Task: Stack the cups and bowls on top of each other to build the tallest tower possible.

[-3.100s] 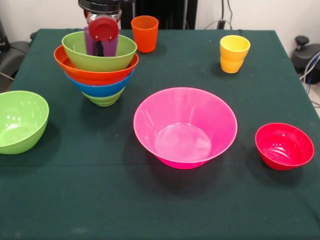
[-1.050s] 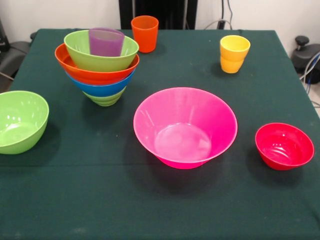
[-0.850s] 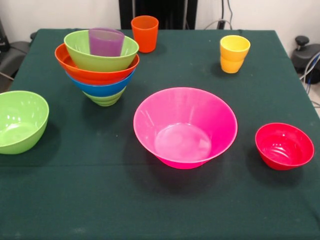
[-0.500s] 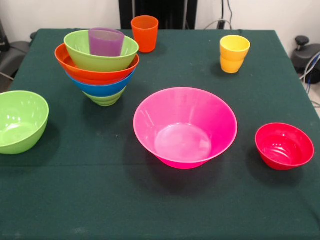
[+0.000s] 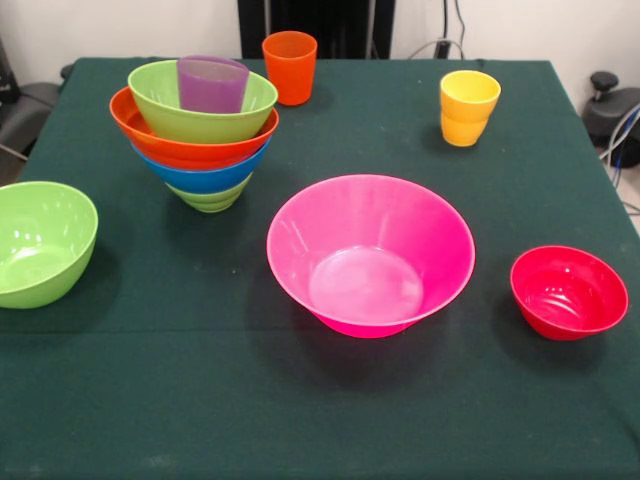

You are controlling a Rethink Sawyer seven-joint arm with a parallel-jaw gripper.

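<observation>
We see the tower point(image 5: 198, 130) standing at about ten o'clock on the green tabletop point(image 5: 320, 420): a lime green bowl at the bottom, mostly covered, then a blue bowl point(image 5: 205, 178), an orange bowl point(image 5: 165, 147) and another lime green bowl point(image 5: 205, 122) nested one in another, with the purple cup point(image 5: 211, 84) upright inside the top bowl. Just beside it at eleven o'clock, close to the far edge, stands the orange cup point(image 5: 290, 67), apart from the stack. The yellow cup point(image 5: 468, 107) sits at one o'clock with bare cloth all round it. The big pink bowl point(image 5: 370, 255) fills the middle, open side up. At nine o'clock a loose lime green bowl point(image 5: 40, 243) lies against the picture's edge, which cuts off its outer side, so we cannot say how near the tabletop's rim it stands. The small red bowl point(image 5: 568, 292) rests at four o'clock, near the side edge. The widest open room is the whole near strip from five to seven o'clock, and a clear lane runs between the pink bowl and the yellow cup. We find no end effector in this view, so whether it is open or closed cannot be told. At the far right, a dark object and cables beyond the tabletop are too cut off to make out.
</observation>
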